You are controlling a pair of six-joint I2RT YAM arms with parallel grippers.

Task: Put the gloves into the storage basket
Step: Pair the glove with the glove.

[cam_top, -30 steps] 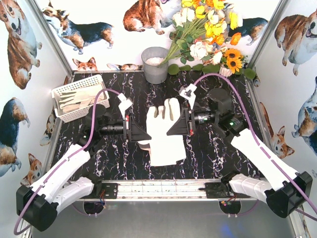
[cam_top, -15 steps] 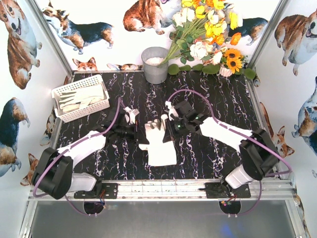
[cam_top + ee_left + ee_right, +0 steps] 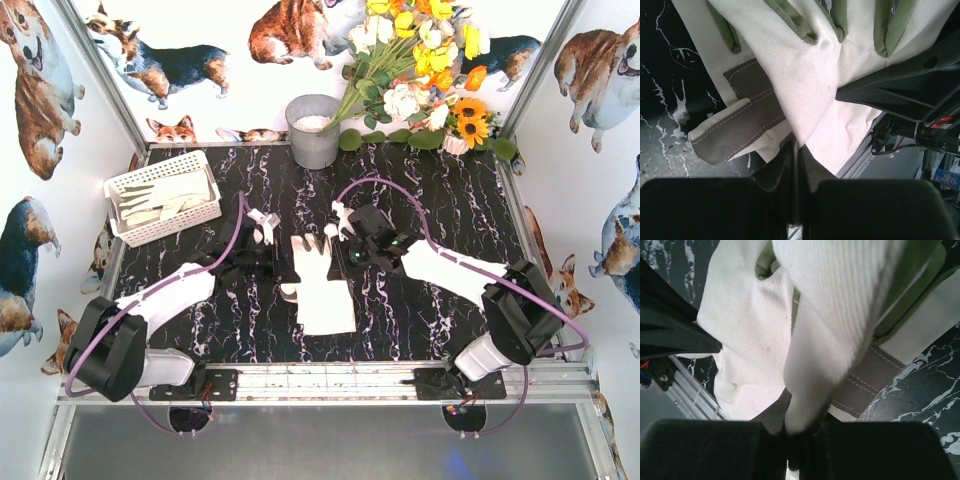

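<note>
Two arms reach in, and both grippers are down at the middle of the table. The left gripper (image 3: 794, 148) is pinched tight on one edge of a cream glove (image 3: 325, 290). The right gripper (image 3: 798, 428) is clamped on cream glove fabric from the opposite side. A second glove (image 3: 730, 142) with grey patches lies beneath, on the black marbled table (image 3: 440, 190).

One white storage basket (image 3: 128, 186) sits at the far left corner, well apart from the grippers, with more gloves (image 3: 165, 202) inside; I can't count them. One grey bucket (image 3: 313, 135) and one bunch of flowers (image 3: 420, 60) stand at the back.

Corgi-print walls (image 3: 40, 90) close three sides, and a metal rail (image 3: 330, 378) edges the near side. Open tabletop runs from the held glove toward the basket.
</note>
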